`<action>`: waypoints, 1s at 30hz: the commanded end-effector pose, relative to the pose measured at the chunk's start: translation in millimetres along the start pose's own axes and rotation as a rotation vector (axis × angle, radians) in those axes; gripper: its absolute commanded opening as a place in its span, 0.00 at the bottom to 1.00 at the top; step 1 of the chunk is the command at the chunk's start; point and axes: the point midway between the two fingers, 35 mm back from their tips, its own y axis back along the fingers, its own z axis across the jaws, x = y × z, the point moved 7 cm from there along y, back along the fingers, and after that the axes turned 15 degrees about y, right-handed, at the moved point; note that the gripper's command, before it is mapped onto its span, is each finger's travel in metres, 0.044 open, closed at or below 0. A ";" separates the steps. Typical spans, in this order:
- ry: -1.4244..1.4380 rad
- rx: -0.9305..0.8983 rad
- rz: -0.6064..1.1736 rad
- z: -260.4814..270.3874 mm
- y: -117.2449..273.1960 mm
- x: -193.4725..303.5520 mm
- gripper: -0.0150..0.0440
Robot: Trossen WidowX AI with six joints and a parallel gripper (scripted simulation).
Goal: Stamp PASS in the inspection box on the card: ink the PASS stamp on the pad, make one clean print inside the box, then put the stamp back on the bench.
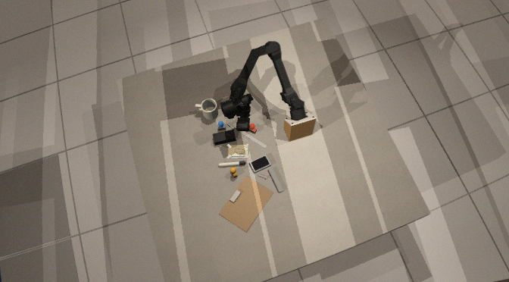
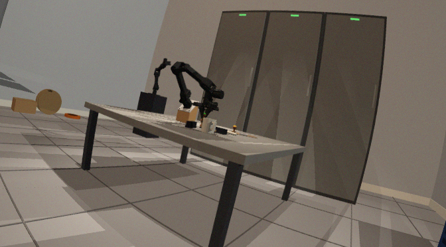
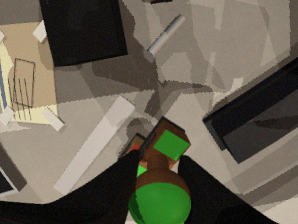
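Note:
My gripper [image 1: 243, 126] [image 3: 159, 159] is shut on a brown stamp with a green knob [image 3: 160, 202] [image 2: 204, 113] and a green patch on its block. It is hard to tell how high the stamp is. The red-knobbed stamp [image 1: 252, 126] is close beside it, partly hidden in the wrist view. The cream card [image 1: 238, 151] [image 3: 44, 90] lies taped down, with a drawn box, left in the wrist view. The black pad in its pale tray [image 1: 260, 164] shows only at the lower left corner in the wrist view. Print wording on the stamp is not readable.
A black box [image 1: 224, 137] [image 3: 85, 30] stands between card and blue stamp [image 1: 221, 126]. A mug [image 1: 209, 109] [image 2: 209, 125], yellow stamp [image 1: 233, 170], marker [image 1: 231, 164], pale strip [image 1: 254, 139] [image 3: 95, 145] and clipboard [image 1: 248, 206] are nearby. Another black object [image 3: 265, 115] is right of the gripper.

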 end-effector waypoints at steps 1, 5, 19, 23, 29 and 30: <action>-0.008 -0.004 -0.002 -0.6 2.8 -1.1 0.25; -0.008 -0.003 -0.002 -0.7 4.7 -0.9 0.25; -0.008 -0.001 -0.002 -1.2 11.4 -0.4 0.25; -0.008 -0.001 -0.002 -1.3 13.3 -0.2 0.25; -0.008 0.000 -0.002 -1.5 16.2 0.1 0.25; -0.008 0.001 -0.002 -1.6 16.6 0.2 0.25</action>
